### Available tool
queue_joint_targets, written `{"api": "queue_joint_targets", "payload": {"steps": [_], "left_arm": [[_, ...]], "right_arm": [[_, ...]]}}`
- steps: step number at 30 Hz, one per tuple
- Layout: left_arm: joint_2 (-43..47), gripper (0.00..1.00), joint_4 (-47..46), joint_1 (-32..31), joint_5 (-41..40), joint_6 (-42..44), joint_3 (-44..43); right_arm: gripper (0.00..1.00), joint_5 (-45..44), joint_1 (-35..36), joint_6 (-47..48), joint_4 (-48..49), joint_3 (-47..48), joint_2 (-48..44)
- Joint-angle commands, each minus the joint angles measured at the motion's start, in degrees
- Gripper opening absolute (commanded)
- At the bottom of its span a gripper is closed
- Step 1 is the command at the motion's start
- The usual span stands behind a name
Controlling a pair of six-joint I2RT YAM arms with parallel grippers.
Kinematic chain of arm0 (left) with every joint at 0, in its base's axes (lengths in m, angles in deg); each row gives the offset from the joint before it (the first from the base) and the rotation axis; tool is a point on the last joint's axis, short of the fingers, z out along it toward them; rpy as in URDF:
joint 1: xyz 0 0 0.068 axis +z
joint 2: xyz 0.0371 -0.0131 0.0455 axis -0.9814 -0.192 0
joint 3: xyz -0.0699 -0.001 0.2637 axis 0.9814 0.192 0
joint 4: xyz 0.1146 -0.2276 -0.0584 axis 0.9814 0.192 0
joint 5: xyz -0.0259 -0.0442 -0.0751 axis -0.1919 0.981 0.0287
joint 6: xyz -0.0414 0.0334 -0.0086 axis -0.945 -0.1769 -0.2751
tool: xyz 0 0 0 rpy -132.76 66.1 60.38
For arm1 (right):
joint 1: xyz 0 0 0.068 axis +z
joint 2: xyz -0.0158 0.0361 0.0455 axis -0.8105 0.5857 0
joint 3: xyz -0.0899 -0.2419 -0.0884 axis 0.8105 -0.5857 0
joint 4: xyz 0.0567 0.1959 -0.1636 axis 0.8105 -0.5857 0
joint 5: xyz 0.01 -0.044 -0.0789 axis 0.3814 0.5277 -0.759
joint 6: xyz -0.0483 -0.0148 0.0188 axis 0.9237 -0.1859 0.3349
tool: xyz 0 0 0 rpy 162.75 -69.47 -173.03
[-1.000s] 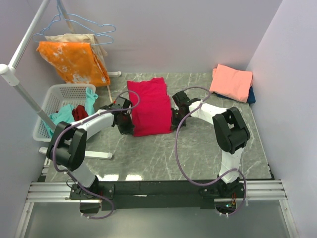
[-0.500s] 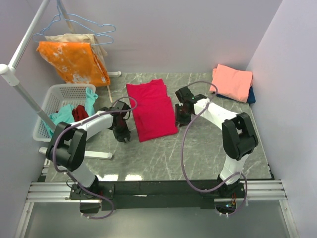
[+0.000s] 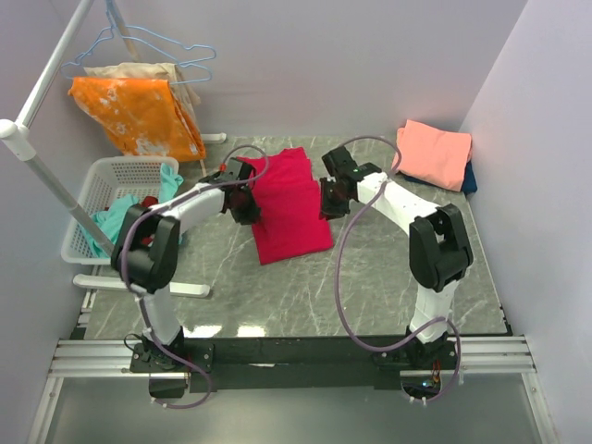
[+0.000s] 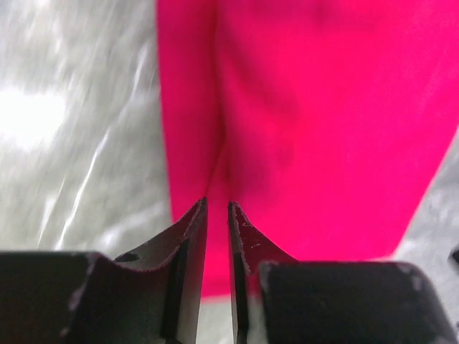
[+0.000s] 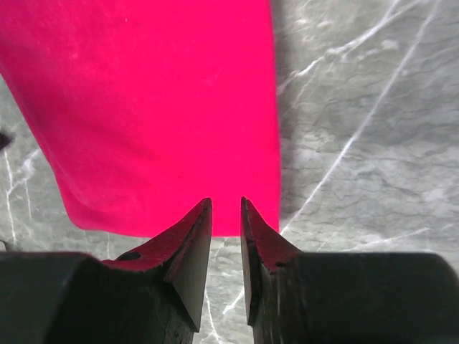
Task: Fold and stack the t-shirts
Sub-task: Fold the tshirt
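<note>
1. Overhead view of a grey marbled table [image 3: 305, 296]; two robot arms reach up from the bottom edge toward a crimson-red t-shirt [image 3: 289, 205] at the centre of the frame
2. The red t-shirt lies flat on the table, folded into a tall, slightly tilted rectangle with no sleeves showing; it looks only partly folded and is not yet stacked
3. The left jaws sit at the shirt's left edge, about halfway down; the left wrist view shows them parted by a narrow slit with nothing between them and red cloth just beyond the tips
4. The right jaws sit at the shirt's right edge, opposite; the right wrist view shows them slightly apart and empty, over the shirt's corner and bare table
5. In the upper right of the frame a folded salmon-pink t-shirt [image 3: 433, 153] rests on a dark blue t-shirt [image 3: 469, 178], of which only a sliver shows; this appears to be the stack
6. At the left of the frame a white basket [image 3: 116, 176] holds teal cloth [image 3: 116, 215] and dark red cloth [image 3: 148, 211], probably waiting to be folded
7. Likely progress: two shirts stacked, and a third only partly folded that has yet to be carried to the pile
</note>
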Motion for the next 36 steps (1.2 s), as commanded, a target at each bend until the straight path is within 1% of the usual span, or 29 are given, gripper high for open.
{"api": "queue_joint_targets", "payload": {"steps": [1, 2, 4, 8, 12, 20, 28, 30, 31, 34, 36], "left_arm": [[-6.1, 0.23, -3.6, 0.7, -1.9, 1.0, -5.4], [-7.2, 0.23, -3.3, 1.1, -4.4, 1.1, -8.0], [-10.0, 0.23, -2.5, 1.2, -5.5, 2.0, -10.3], [-13.5, 0.23, 0.2, 1.3, -11.1, 3.8, -17.0], [-16.2, 0.24, 1.4, 1.4, -13.3, 4.8, -20.1], [-21.6, 0.24, 0.9, 1.8, -12.9, 7.6, -24.7], [-24.2, 0.21, 1.8, 2.6, -13.8, 9.2, -28.5], [-24.2, 0.18, 1.5, 2.9, -13.8, 9.7, -28.7], [-24.2, 0.11, 1.5, 3.0, -13.9, 9.7, -28.9], [-24.1, 0.01, 2.0, 3.2, -14.5, 10.1, -29.5], [-23.2, 0.01, 1.9, 3.2, -15.6, 10.2, -29.2]], "right_arm": [[0.29, 1.8, 2.2, 0.6, 2.0, -0.9, 1.6], [0.29, 1.7, 2.7, 0.7, 2.0, -1.0, 1.7], [0.29, 1.3, 4.1, 0.8, 2.4, -1.7, 2.0], [0.29, 1.9, 5.3, 0.5, 3.3, -2.7, 2.4], [0.28, 1.9, 6.0, 0.5, 3.2, -2.4, 3.6], [0.28, 2.0, 6.1, 1.0, 2.1, -0.6, 5.9], [0.27, 2.0, 6.1, 0.7, 2.2, -0.4, 6.5], [0.27, 2.1, 6.1, 0.5, 2.1, -0.3, 6.6], [0.27, 2.1, 6.1, 0.4, 2.1, -0.3, 6.7], [0.26, 2.5, 6.1, 0.1, 2.0, -0.1, 7.3], [0.26, 2.7, 6.1, 0.0, 2.0, -0.1, 7.3]]}}
